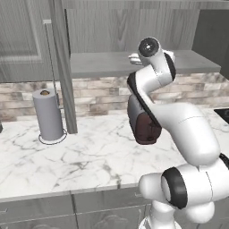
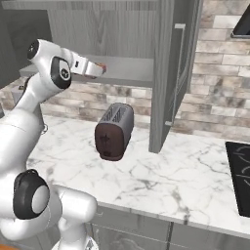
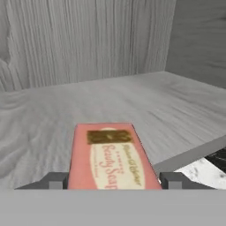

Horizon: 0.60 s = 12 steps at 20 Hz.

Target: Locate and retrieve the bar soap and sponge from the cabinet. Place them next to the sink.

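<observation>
Bar soap (image 3: 110,156) between claw (image 3: 114,180) tips; contact unclear, near end cropped.

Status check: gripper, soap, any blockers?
Gripper at cabinet shelf, fingertips either side of bar soap. Contact unclear. Nothing blocking.

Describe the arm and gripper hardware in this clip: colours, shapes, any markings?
The arm is glossy white with rounded, bulbous links and black bands at the joints; one joint cap is a dark ring around grey. The gripper has two small dark grey, blocky finger tips. No cables visible; a small white marking on one dark joint cap.
</observation>
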{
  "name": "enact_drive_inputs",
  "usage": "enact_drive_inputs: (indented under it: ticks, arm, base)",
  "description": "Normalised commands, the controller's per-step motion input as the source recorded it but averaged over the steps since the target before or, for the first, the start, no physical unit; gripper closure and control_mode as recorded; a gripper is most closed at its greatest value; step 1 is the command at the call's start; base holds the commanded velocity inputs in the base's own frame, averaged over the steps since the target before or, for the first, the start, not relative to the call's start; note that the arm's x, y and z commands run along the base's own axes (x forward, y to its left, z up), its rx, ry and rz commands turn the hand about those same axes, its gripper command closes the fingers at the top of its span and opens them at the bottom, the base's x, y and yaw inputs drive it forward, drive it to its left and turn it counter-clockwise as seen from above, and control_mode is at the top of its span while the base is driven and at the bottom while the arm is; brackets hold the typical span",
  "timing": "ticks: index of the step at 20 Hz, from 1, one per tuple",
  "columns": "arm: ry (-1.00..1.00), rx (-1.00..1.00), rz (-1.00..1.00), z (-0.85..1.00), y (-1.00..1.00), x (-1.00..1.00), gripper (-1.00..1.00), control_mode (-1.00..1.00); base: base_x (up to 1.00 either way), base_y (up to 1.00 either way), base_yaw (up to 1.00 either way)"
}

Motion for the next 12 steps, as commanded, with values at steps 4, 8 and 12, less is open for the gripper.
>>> enact_drive_inputs:
  ticks: [4,8,12]
  arm:
    - [0.09,0.05,-0.03,0.18,0.00,-0.65,1.00,-1.00]
    - [0.00,0.01,-0.04,-0.01,0.00,-0.65,1.00,-1.00]
    - [0.01,0.00,-0.01,-0.12,0.00,-0.76,1.00,-1.00]
  base:
    - [0.00,0.00,0.00]
    - [0.00,0.00,0.00]
    - [0.00,0.00,0.00]
